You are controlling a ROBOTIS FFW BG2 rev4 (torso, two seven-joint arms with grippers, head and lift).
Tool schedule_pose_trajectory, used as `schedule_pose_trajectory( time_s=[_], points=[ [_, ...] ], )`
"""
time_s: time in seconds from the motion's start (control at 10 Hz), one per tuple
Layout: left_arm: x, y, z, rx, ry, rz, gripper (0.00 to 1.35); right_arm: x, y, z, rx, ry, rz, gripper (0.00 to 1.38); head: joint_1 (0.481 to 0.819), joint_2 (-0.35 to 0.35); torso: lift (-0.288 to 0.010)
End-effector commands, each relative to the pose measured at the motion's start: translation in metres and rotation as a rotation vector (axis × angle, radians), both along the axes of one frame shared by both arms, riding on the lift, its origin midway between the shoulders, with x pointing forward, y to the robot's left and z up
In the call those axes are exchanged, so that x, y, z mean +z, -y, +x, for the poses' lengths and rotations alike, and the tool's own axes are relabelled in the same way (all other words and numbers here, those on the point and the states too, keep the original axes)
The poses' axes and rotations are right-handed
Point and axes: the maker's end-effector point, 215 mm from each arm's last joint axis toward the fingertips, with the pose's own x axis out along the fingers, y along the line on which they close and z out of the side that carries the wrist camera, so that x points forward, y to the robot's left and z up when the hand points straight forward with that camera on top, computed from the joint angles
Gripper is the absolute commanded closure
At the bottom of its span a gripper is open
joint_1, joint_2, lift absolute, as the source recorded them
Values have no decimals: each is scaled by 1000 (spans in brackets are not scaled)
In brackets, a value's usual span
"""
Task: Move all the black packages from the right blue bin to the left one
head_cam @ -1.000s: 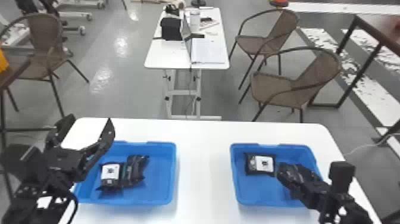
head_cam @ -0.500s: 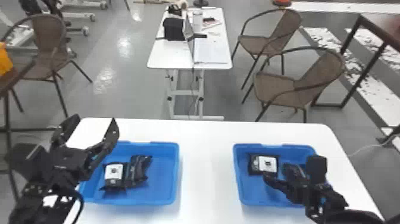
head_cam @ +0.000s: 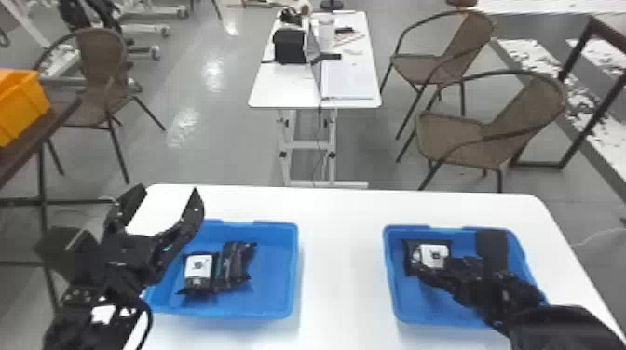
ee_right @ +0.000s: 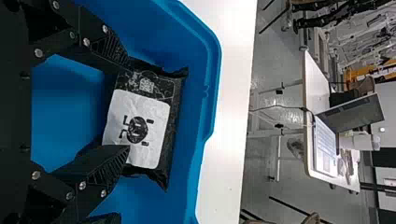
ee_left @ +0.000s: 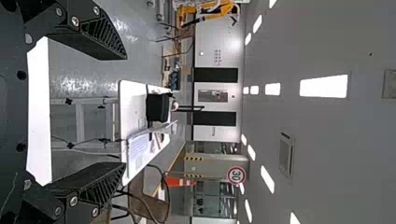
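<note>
Two black packages, one with a white label (head_cam: 199, 269) and a darker one (head_cam: 237, 263), lie side by side in the left blue bin (head_cam: 275, 274). My left gripper (head_cam: 166, 198) stands open above that bin's left side; in its wrist view the left gripper (ee_left: 123, 111) holds nothing. Low in the right blue bin (head_cam: 404, 298), my right gripper (head_cam: 454, 260) is at a white-labelled black package (head_cam: 434, 255). The right wrist view has the right gripper (ee_right: 122, 106) open, its fingertips over opposite sides of this package (ee_right: 161, 135). Another dark item (ee_right: 105, 218) is partly visible beside the lower finger.
Both bins rest on a white table (head_cam: 342, 260), with a gap between them. Beyond it are a smaller table (head_cam: 279, 88) carrying a laptop, several brown chairs (head_cam: 470, 139), and an orange crate (head_cam: 21, 104) at far left.
My right gripper has moved leftward within the right bin, from the darker package's side to the white-labelled package. The left arm has kept nearly the same pose, still open.
</note>
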Motion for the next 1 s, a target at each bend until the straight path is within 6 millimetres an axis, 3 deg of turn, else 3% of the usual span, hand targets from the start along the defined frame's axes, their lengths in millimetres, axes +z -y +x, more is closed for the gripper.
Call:
schedule_pose_trajectory(
  time_s=[0.0,0.3,0.5,0.7,0.9],
  points=[
    [-2,-2,-1,5,-3,-11,236,-5,3,3,-9,-19,-7,427,695,24,0],
    [-9,-12,-7,29,-14,-33,236,-17,7,-3,-9,-73,-29,440,695,24,0],
    [-12,-15,-8,34,-17,-36,236,-11,-2,1,-11,-85,-22,999,695,29,0],
    [-14,-17,-10,39,-15,-46,236,-3,-16,-2,-26,-103,10,1044,695,44,0],
    [-15,-18,-11,42,-11,-52,236,6,-18,-8,-27,-106,24,1075,695,57,0]
  ],
)
